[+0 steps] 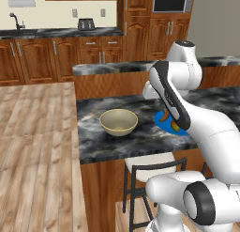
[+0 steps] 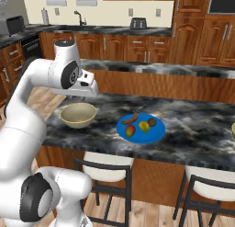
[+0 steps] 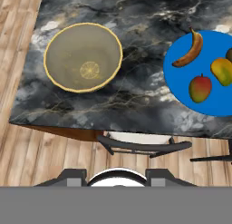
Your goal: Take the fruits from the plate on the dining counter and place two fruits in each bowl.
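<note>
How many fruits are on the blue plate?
4, all on the blue plate: banana at the back, red-green fruit in front, yellow-green fruit in the middle, dark brown ball beside it.

Blue plate; beige bowl; black-grey marbled counter; brown banana.

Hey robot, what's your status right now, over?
Gripper open, empty. Bowl empty; four fruits on plate. Nothing in the way.

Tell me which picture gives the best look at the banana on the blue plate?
The hand view: the banana lies unobstructed, seen from above, its curve clear. The right base view shows the banana small but whole. In the left base view the arm covers most of the plate, so it's hard to pick out.
</note>
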